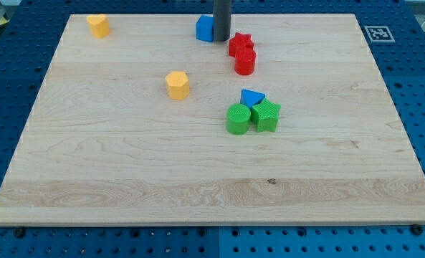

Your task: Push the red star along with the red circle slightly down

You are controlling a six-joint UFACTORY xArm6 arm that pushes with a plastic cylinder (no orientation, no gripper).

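My tip (221,39) just left of red star (240,44), red circle (245,62) touching below, blue block (205,29) prob. behind rod

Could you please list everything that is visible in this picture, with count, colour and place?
red star: one, red, upper middle, touching the red circle
red circle: one, red, just below the star
blue block: one, blue, top middle, partly behind the rod
yellow blocks: two, yellow, top left and centre left
blue triangle: one, blue, centre
green circle: one, green, centre
green star: one, green, beside it
board: one, light wood
my tip: one, dark, just left of the red star
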